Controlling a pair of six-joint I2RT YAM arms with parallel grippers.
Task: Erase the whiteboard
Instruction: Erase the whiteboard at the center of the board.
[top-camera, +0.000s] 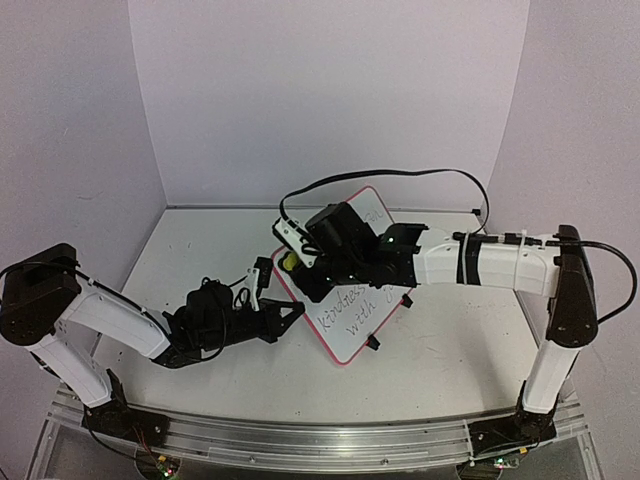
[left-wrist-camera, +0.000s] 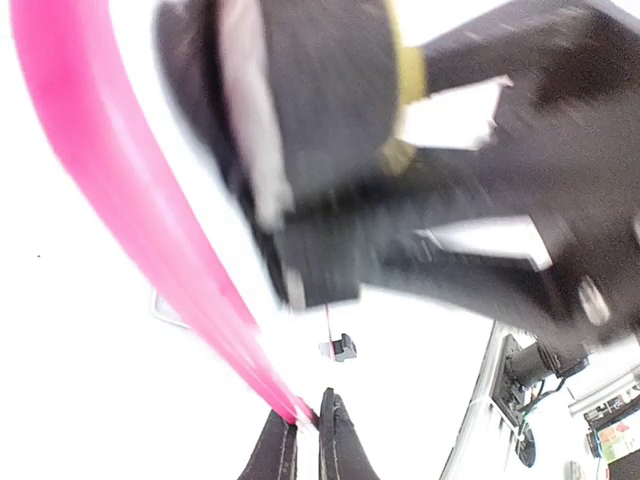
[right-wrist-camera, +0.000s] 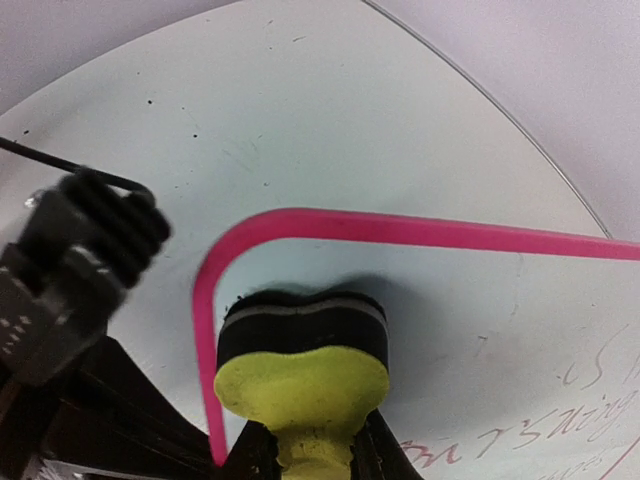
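Note:
The whiteboard (top-camera: 350, 330) lies tilted at the table's middle, with a pink frame and dark handwriting across its lower half. My left gripper (top-camera: 292, 313) is shut on the board's left frame edge; in the left wrist view the fingers (left-wrist-camera: 308, 425) pinch the pink frame (left-wrist-camera: 120, 170). My right gripper (top-camera: 300, 262) is shut on a yellow-and-black eraser (top-camera: 288, 262) at the board's upper left corner. In the right wrist view the eraser (right-wrist-camera: 300, 375) sits in the gripper (right-wrist-camera: 312, 455), its black felt pressed against the board (right-wrist-camera: 450, 300) just inside the rounded corner. Writing shows at the lower right.
A black cable (top-camera: 400, 175) arcs over the back of the table to the right arm. A small black foot (top-camera: 372, 342) sticks out at the board's lower right edge. White walls enclose the table. An aluminium rail (top-camera: 300, 440) runs along the front.

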